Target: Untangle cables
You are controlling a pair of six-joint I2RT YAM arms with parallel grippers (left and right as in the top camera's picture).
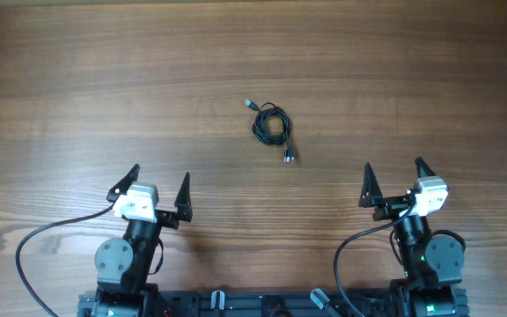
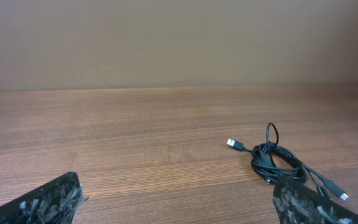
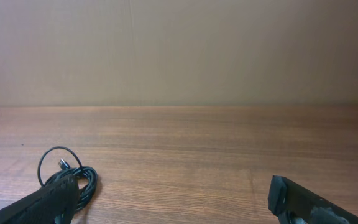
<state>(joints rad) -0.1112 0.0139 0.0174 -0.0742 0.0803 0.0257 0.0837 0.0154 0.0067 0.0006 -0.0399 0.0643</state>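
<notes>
The cables (image 1: 271, 126) lie as a small knotted black coil on the wooden table, a little right of centre, with one plug end pointing up-left and another down-right. The coil also shows in the left wrist view (image 2: 277, 162) at the right and in the right wrist view (image 3: 73, 177) at the lower left, partly behind a finger. My left gripper (image 1: 157, 187) is open and empty, near the front edge, well left of the coil. My right gripper (image 1: 396, 179) is open and empty, near the front edge, right of the coil.
The wooden table (image 1: 104, 79) spreads bare around the coil. Thick black arm wires (image 1: 25, 255) loop beside both arm bases at the front edge. A plain beige wall (image 2: 166, 43) stands behind the table's far edge.
</notes>
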